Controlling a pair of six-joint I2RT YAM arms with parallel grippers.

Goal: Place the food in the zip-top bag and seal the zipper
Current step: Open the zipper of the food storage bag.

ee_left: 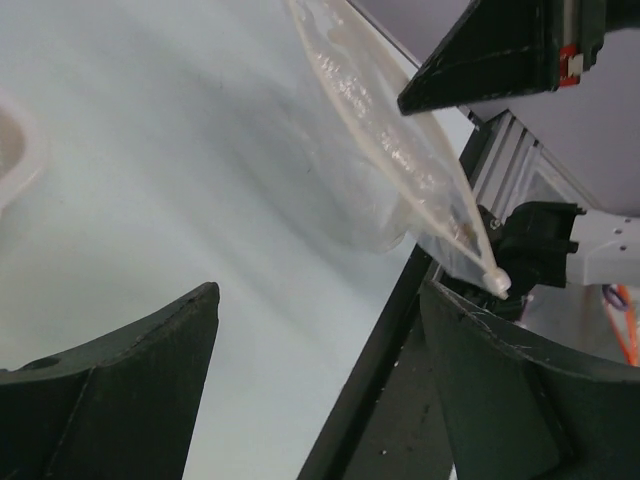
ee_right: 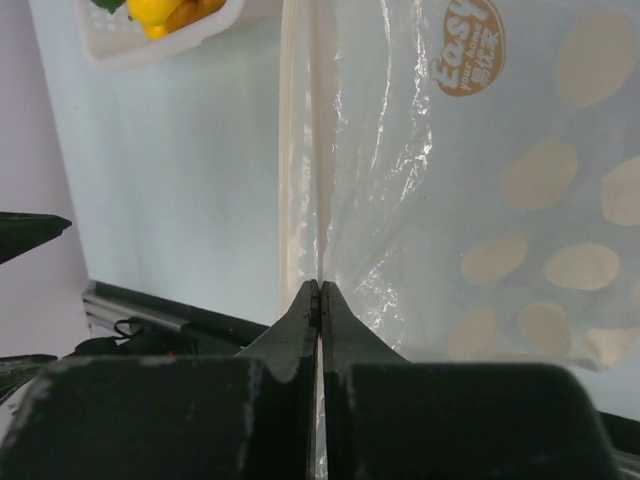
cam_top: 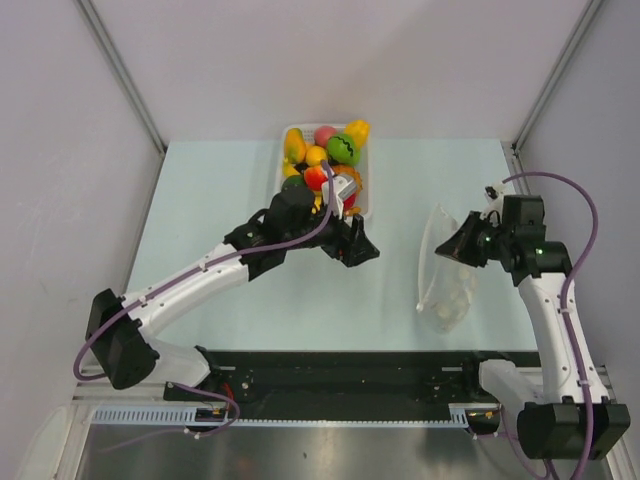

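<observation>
While the right claw (ee_right: pixel 319 287) pinches the clear, tan-spotted bag (cam_top: pixel 443 290), the left claw (ee_left: pixel 320 300) gapes wide over a pale table (cam_top: pixel 200 200) between grey walls (cam_top: pixel 60 100).

We look down on the whole table (cam_top: pixel 200 200); both wrist views sit low and close, sharing the zip-top bag (cam_top: pixel 445 280).

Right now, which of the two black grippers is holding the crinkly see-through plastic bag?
The right gripper: its jaws are pinched shut on the edge of the crinkly see-through plastic bag. The left gripper gapes open and empty.
</observation>
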